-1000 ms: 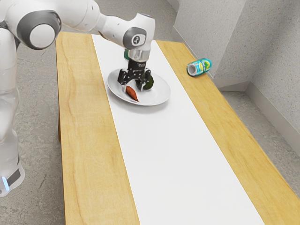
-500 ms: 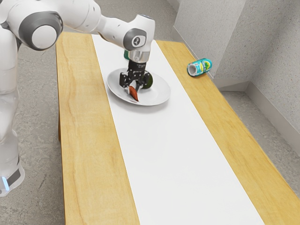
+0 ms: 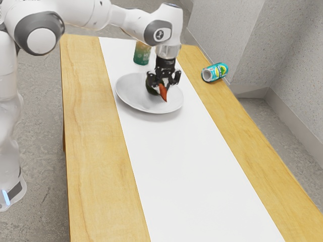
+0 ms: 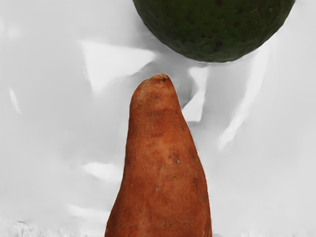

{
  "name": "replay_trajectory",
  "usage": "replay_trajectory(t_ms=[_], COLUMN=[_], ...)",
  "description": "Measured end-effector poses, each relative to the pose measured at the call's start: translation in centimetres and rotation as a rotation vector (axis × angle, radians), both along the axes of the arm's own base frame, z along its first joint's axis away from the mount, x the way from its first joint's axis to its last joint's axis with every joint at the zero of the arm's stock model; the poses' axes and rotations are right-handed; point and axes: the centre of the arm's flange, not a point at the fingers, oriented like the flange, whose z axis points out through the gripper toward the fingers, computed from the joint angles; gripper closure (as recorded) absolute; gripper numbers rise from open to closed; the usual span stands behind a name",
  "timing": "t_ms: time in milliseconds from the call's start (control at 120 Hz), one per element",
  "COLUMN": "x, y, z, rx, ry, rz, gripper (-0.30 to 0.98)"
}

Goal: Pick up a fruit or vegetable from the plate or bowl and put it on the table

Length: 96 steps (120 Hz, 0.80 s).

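Tool [image 3: 163, 84] clamped on sweet potato [image 3: 163, 94], held over plate's [image 3: 128, 96] 3 o'clock side in exterior view, tip down toward 5 to 6 o'clock. Avocado [image 3: 151, 87] on plate, at potato's 10 o'clock. Teal can [image 3: 215, 73] on its side on desk [image 3: 91, 131], plate's 2 to 3 o'clock. Green can [image 3: 142, 54] near 12.

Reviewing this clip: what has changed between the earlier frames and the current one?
The gripper, open around the sweet potato in the first frame, is now shut on it. Both have shifted toward the exterior view's right, and the sweet potato seems raised a little, still over the plate. The plate and the can on its side stayed put.
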Motion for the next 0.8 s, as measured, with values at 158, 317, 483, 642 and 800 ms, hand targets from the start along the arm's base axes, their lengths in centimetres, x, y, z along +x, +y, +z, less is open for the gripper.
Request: replay_trajectory(t_ms=[158, 317, 483, 642, 800], x=[5.2, 9.3, 12.0, 12.9, 12.8], y=[-8.8, -17.2, -22.6, -24.0, -24.9], z=[5.1, 6.4, 4.6, 3.6, 3.5], rx=[0.059, 0.094, 0.08, 0.068, 0.056], ry=[-0.073, -0.079, -0.046, -0.022, -0.014], rz=[-0.171, -0.316, -0.397, -0.421, -0.44], gripper=[0.52, 0.52, 0.53, 0.5, 0.16])
